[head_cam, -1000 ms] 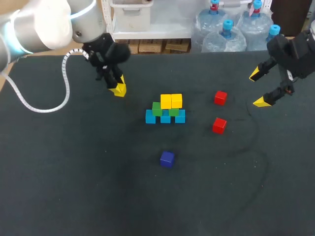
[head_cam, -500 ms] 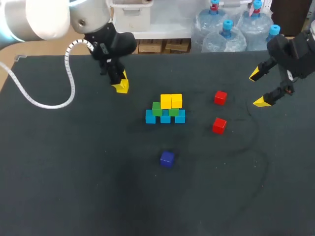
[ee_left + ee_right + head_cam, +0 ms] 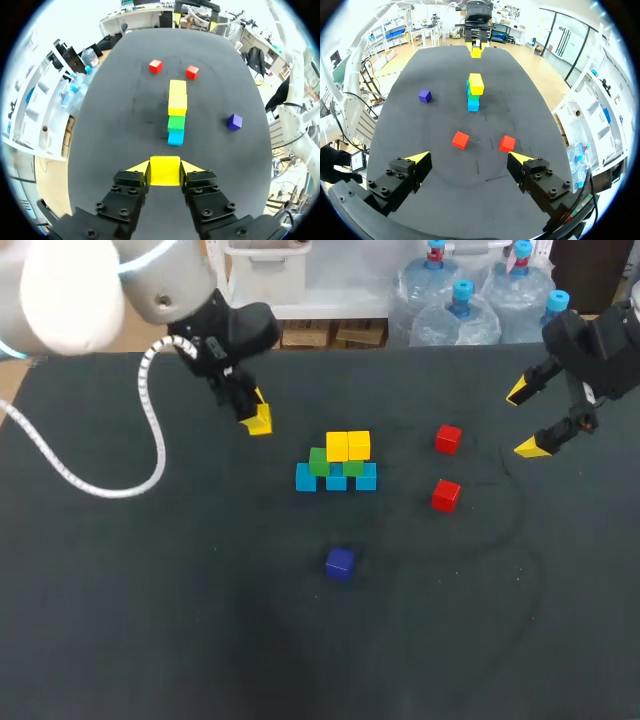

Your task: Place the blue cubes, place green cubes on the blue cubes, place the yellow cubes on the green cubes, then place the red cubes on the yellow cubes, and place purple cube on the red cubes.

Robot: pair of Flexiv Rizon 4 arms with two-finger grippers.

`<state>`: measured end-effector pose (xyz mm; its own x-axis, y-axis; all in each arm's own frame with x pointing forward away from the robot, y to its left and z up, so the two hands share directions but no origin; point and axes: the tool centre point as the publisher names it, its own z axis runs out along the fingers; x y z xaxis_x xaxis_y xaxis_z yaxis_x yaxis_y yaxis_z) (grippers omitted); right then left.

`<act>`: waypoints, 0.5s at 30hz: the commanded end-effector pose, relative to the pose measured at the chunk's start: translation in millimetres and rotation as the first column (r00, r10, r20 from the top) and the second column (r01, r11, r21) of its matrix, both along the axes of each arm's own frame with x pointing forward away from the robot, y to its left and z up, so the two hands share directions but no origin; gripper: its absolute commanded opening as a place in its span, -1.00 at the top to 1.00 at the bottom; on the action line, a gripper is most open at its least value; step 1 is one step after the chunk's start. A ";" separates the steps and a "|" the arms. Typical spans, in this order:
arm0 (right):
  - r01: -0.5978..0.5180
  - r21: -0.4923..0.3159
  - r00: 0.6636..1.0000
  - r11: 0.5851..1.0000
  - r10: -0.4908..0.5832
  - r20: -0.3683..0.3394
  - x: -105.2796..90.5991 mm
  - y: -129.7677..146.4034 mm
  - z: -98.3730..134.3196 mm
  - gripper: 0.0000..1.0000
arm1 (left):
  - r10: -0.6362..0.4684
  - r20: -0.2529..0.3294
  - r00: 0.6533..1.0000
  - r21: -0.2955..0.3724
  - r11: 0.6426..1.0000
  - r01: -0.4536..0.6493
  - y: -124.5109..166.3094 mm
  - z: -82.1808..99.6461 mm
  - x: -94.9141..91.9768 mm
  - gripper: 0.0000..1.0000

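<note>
Yellow cube (image 3: 165, 170) sat clamped between the left gripper's (image 3: 165, 166) fingers, which had carried it nearer the cube stack (image 3: 176, 117) ahead, probably for the yellow layer. The right gripper (image 3: 469, 157) hung wide open, empty.

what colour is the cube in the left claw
Yellow; the cube in the left claw shows best in left wrist view.

1. The head camera sits above and behind me, well back, looking down on the whole tabletop (image 3: 150, 620).
2. My left wrist camera looks out along my left fingers (image 3: 136, 168), fairly near the cube stack (image 3: 176, 112).
3. My right wrist camera faces that stack from the opposite side, seemingly farther off; all three views share it.
</note>
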<state>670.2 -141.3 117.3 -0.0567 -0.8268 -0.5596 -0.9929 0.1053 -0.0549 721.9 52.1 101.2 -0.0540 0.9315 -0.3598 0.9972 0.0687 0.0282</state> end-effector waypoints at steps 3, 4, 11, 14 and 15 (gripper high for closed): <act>-0.001 0.002 1.000 1.000 0.001 0.000 0.6 0.1 -0.5 -1.00 | 0.044 0.232 0.972 -0.031 0.999 -0.038 -6.9 8.6 -17.2 1.00; -0.001 0.002 1.000 1.000 0.001 0.000 0.6 0.1 -0.5 -1.00 | 0.039 0.236 0.971 -0.032 0.999 -0.033 -9.1 9.5 -17.8 1.00; -0.001 0.002 1.000 1.000 0.001 0.000 0.6 0.1 -0.5 -1.00 | -0.001 0.230 0.973 -0.028 1.000 0.008 -21.9 8.7 -22.7 1.00; -0.001 0.002 1.000 1.000 0.001 0.000 0.6 0.1 -0.5 -1.00 | -0.023 0.219 0.975 -0.024 0.999 0.029 -27.8 5.3 -24.7 1.00; -0.001 0.002 1.000 1.000 0.001 0.000 0.6 0.1 -0.5 -1.00 | -0.032 0.216 0.976 -0.021 0.999 0.037 -29.2 4.6 -24.9 1.00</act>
